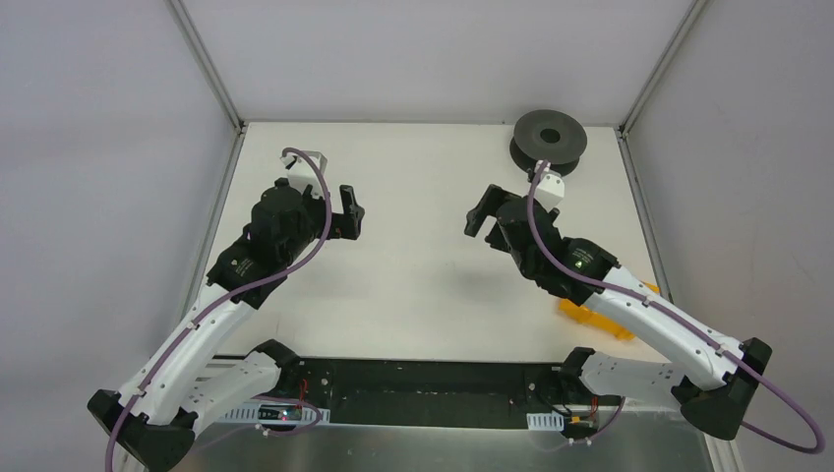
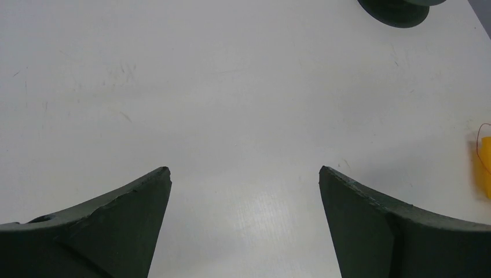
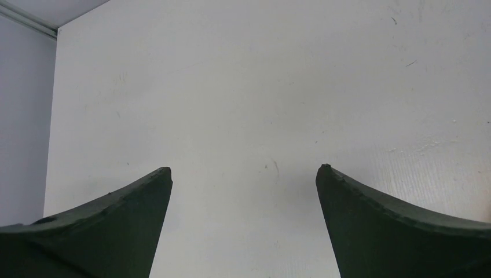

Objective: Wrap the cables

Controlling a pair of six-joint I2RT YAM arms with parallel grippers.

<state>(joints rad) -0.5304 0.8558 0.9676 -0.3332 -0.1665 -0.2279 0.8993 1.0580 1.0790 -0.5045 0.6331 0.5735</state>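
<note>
A very thin reddish strand of the cables (image 2: 479, 139) curls at the right edge of the left wrist view, beside a yellow object (image 2: 484, 165). I cannot make the strand out in the top view. My left gripper (image 1: 351, 214) is open and empty above bare table left of centre; its jaws stand wide apart in the left wrist view (image 2: 244, 171). My right gripper (image 1: 477, 216) is open and empty right of centre, facing the left one, with bare table between its jaws in its wrist view (image 3: 243, 168).
A dark grey two-flanged spool (image 1: 549, 138) stands at the table's far right corner and shows at the top of the left wrist view (image 2: 399, 8). The yellow object (image 1: 598, 317) lies partly under my right arm. Grey walls enclose the white table (image 1: 413, 285).
</note>
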